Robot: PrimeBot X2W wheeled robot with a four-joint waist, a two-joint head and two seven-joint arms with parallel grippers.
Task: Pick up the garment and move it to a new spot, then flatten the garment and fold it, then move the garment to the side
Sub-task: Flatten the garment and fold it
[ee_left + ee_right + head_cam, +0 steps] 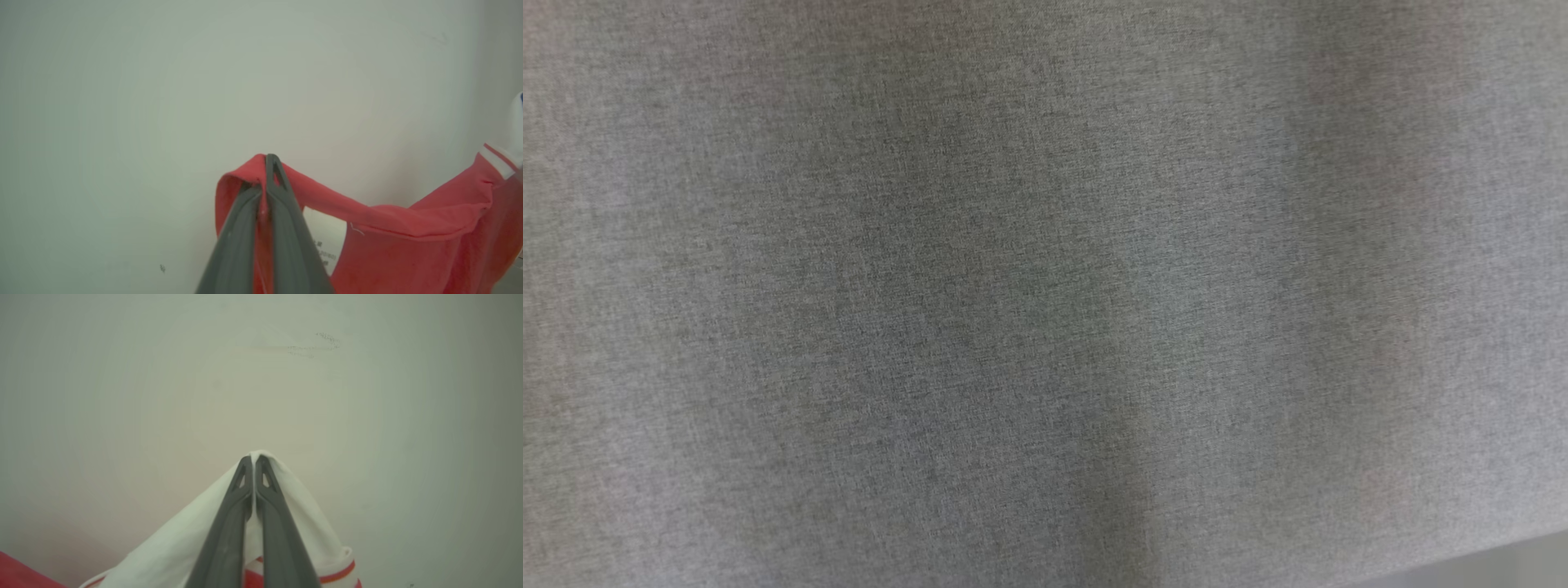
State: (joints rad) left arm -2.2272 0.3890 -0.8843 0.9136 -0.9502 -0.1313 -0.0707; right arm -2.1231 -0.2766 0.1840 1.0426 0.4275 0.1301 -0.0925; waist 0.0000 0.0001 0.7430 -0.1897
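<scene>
Grey woven cloth (1045, 294) lies before the head camera. Closest in, the left gripper (271, 160) is pinched tight on a red fold of the garment (408, 228), which drapes off to its right toward a white striped cuff (496, 159). The right gripper (254, 459) is clamped on the garment's white, red-striped part, which hangs either side of its fingers. Beyond both tips is a plain pale surface (163, 102).
</scene>
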